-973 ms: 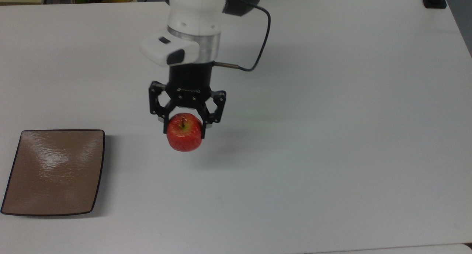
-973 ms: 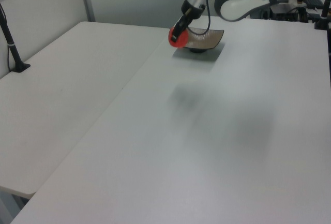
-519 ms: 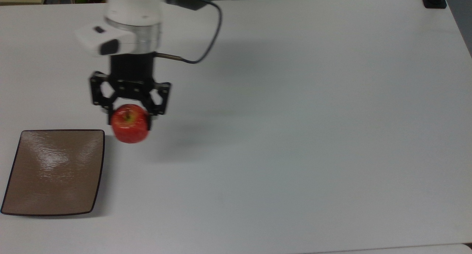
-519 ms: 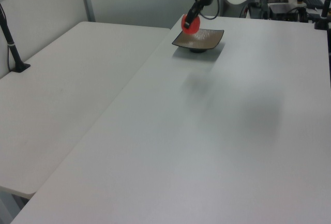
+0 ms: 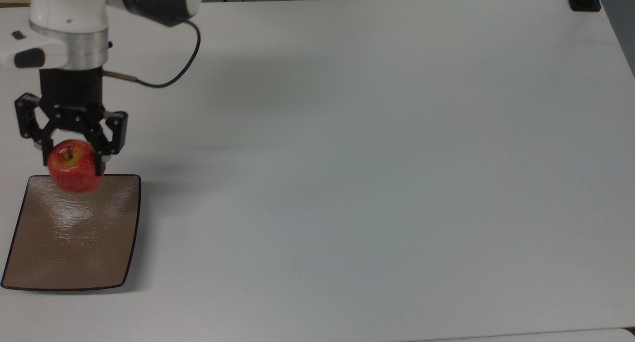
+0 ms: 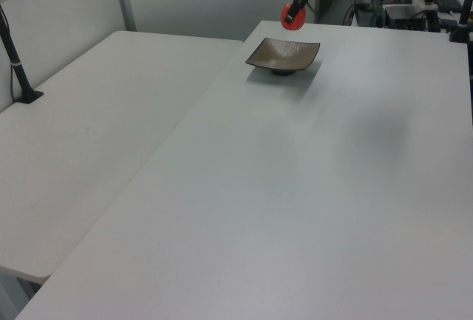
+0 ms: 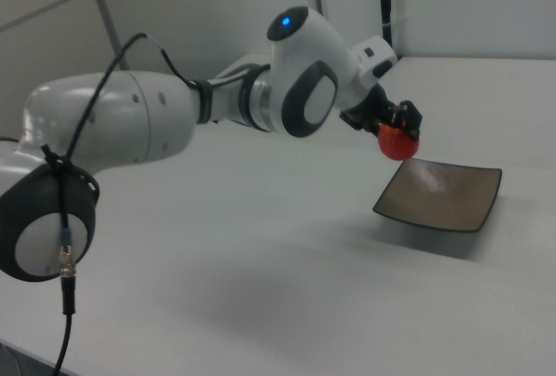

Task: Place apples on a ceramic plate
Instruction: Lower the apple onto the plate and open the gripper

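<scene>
While the gripper (image 5: 72,156) pinches the apple (image 5: 74,172) between its fingers, I see it held in the air over the ceramic plate's (image 5: 74,242) far edge in the top view, not touching it. Plate sits on the white table (image 5: 372,183).

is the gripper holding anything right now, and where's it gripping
Yes: the gripper holds the small round red apple, its fingers clamped on opposite sides, stem up, in the air by the square tan-brown plate's edge.

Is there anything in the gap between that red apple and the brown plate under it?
Nothing. In the left view the apple, held in the hand, hangs above the plate with only air between.
</scene>
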Available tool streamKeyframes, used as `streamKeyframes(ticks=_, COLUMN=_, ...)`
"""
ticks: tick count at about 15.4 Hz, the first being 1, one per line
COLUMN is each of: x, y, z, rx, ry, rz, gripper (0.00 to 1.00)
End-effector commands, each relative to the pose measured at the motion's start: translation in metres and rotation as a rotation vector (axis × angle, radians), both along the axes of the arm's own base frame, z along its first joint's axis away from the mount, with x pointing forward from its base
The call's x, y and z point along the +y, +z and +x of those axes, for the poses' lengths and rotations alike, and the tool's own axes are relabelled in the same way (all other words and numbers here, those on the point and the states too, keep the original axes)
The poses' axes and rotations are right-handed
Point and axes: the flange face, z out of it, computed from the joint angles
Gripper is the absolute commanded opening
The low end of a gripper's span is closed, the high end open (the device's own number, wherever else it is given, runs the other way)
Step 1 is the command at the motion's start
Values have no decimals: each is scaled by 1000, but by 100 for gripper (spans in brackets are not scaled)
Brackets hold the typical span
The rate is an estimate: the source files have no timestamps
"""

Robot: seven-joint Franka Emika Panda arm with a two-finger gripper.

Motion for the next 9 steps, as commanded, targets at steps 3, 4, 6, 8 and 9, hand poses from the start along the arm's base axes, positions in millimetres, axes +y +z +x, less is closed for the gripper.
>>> streamKeyframes(ticks=3, x=-19, y=-57, z=27, rx=-71, ry=12, rz=3, gripper=13)
streamKeyframes(ticks=4, x=-21, y=-61, z=33, rx=-79, ry=13, rz=1, gripper=14)
streamKeyframes(ticks=6, x=-25, y=-78, z=40, rx=-71, ry=12, rz=-2, gripper=14)
streamKeyframes(ticks=8, x=-26, y=-94, z=42, rx=-91, ry=12, rz=-5, gripper=14)
streamKeyframes(ticks=9, x=-26, y=-104, z=44, rx=-94, ry=15, rz=-6, gripper=14)
